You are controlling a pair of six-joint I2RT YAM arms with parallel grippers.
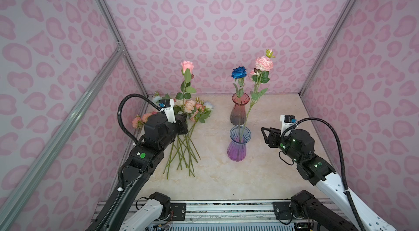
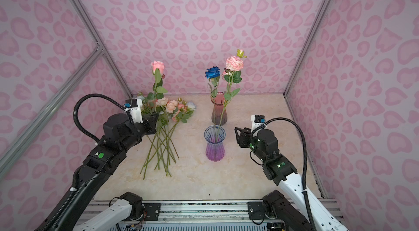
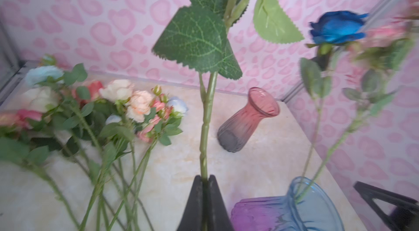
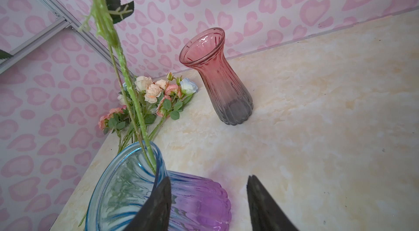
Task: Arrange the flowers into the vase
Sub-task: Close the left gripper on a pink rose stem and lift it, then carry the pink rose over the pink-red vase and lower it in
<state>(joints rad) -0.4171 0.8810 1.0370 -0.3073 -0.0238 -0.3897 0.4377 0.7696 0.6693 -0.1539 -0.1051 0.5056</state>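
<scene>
Flowers (image 1: 192, 109), artificial roses on long thin green stems in pink, peach, cream and pale blue: found most lying in a loose pile on the left rear of the cream marble-look counter (image 1: 272, 173), stems fanned toward the front. Could not count the pile exactly.

Counted two stems standing in the clear ribbed glass vase shading blue to purple (image 1: 237, 150), mid-counter: the deep blue rose (image 1: 239, 72) and a tall ruffled pink spray with a bud on top (image 1: 263, 63), both leaning toward the back wall. Saw the second ribbed glass vase, pink fading to grey (image 1: 235, 116), just behind it, empty in the right wrist view.

Logged one more in hand: a single pink rose (image 1: 187, 66) held upright over the pile, stem below the leaves pinched in the left end effector (image 3: 205, 178), clenched tight on it. Marked the right end effector (image 1: 264, 135) just beside the blue-to-purple vase, fingers apart, grasping nothing; could not tell whether it touched the rim.

Judged the task early: two placed, one lifted, pile left to do.

Noted the counter as flat, glossy and otherwise bare. Noted booth walls in pink heart-blotch print (image 1: 226, 14), aluminium frame posts (image 1: 103, 10) and a metal rail (image 1: 226, 207) along the front.
</scene>
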